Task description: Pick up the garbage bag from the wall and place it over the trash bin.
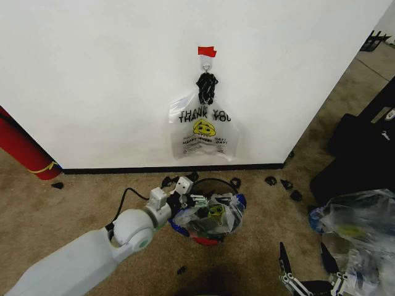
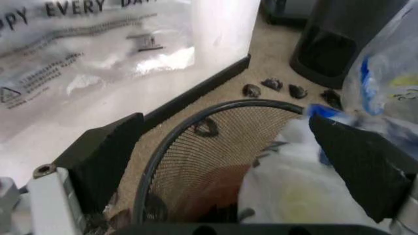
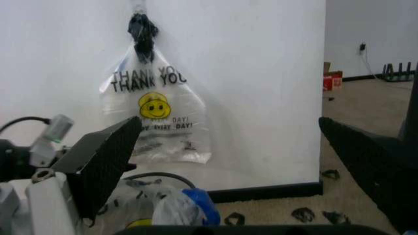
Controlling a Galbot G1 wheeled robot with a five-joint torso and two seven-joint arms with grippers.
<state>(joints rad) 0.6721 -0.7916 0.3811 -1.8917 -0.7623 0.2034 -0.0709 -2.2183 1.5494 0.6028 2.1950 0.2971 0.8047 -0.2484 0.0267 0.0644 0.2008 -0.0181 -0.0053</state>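
A thin plastic garbage bag point(image 1: 210, 217) with blue handle strips lies crumpled in the mouth of the round black trash bin point(image 1: 216, 180), which stands on a red base at the foot of the white wall point(image 1: 92, 74). My left gripper point(image 1: 185, 200) is at the bin's far-left rim. It is open point(image 2: 225, 122), with nothing between its fingers. My right gripper point(image 1: 302, 246) hangs open low on the right, away from the bin. Its wrist view looks over the bin rim point(image 3: 163, 175) and the bag's blue strip point(image 3: 189, 208).
A similar "THANK YOU" smiley bag point(image 1: 203, 129) hangs by a dark knot from a metal hook point(image 1: 206, 61) under red tape point(image 1: 207, 51). A red cylinder point(image 1: 21, 151) leans at left. A clear plastic bundle point(image 1: 361, 222) and a black case point(image 1: 364, 154) sit at right.
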